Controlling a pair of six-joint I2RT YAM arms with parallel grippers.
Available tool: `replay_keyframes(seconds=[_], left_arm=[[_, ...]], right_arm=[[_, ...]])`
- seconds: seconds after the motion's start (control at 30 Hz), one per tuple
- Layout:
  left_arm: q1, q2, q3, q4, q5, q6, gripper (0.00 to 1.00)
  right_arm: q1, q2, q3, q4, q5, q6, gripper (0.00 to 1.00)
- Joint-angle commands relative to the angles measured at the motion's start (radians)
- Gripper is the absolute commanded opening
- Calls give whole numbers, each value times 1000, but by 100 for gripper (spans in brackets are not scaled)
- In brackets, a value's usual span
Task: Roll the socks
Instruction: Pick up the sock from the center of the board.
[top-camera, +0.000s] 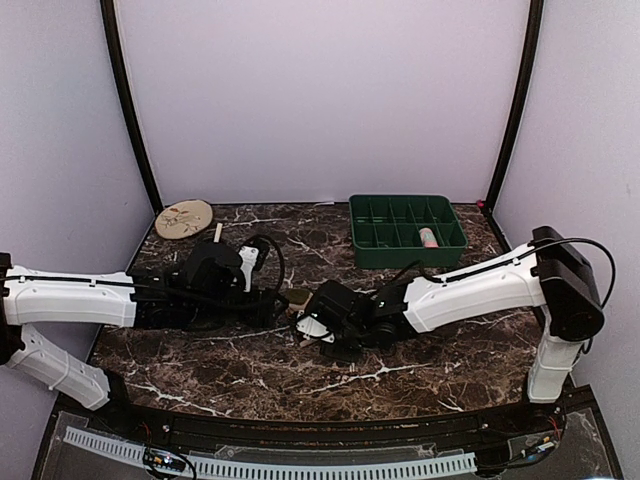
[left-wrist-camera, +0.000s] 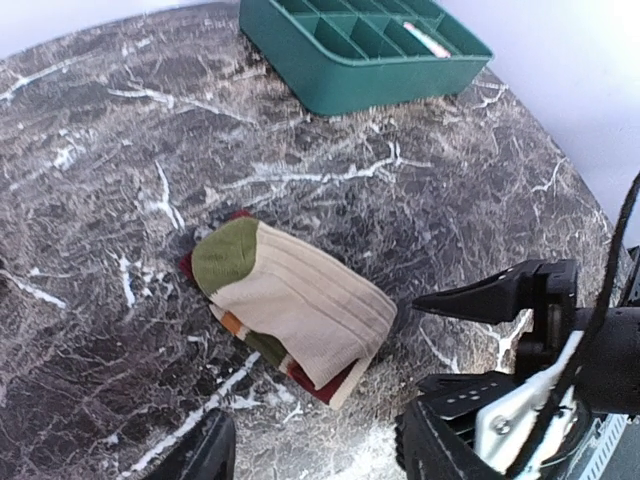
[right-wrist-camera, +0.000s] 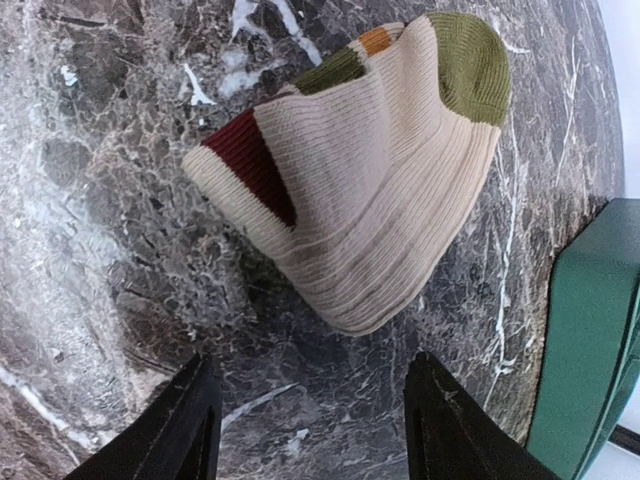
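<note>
Holds left tool (left-wrist-camera: 315, 452) and right tool (right-wrist-camera: 318, 420) wide apart and empty, aimed at the folded tan ribbed sock (left-wrist-camera: 290, 310) with olive toe lying on the dark marbled counter (left-wrist-camera: 100, 150) near the green divided tray (left-wrist-camera: 350, 80), likely mid-roll, next needing a pinch on its loose cuff.

Two white robot arms with black joints and black grippers.

The left arm (top-camera: 70, 300) and right arm (top-camera: 480, 285) have smooth white shells on their long links and boxy black housings at the joints, with a thin black cable (top-camera: 590, 250) looping along each. The left gripper (left-wrist-camera: 315, 455) and right gripper (right-wrist-camera: 320, 420) are matte black with wedge-shaped fingers (right-wrist-camera: 195, 425). The right one carries a white plate (left-wrist-camera: 520, 410) with a small screw (left-wrist-camera: 497, 425).
</note>
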Motion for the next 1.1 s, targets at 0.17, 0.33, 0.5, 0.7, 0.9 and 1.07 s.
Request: replay_keyframes(seconds=[0.17, 0.33, 0.5, 0.7, 0.9, 1.07], left_arm=[[-23, -161, -130, 152, -156, 69, 59], [-26, -248, -195, 192, -200, 77, 58], [-28, -295, -224, 214, -223, 85, 58], [-28, -296, -230, 242, -245, 107, 57], [-28, -274, -229, 276, -256, 119, 57], [-28, -251, -224, 304, -259, 130, 57]], right_arm=[[1, 106, 73, 41, 57, -137, 59], [-11, 136, 84, 61, 64, -175, 59], [-29, 143, 87, 83, 86, -221, 58], [-55, 140, 73, 100, 82, -278, 58], [-81, 137, 75, 95, 13, -283, 57], [-82, 132, 71, 72, -57, -290, 55]])
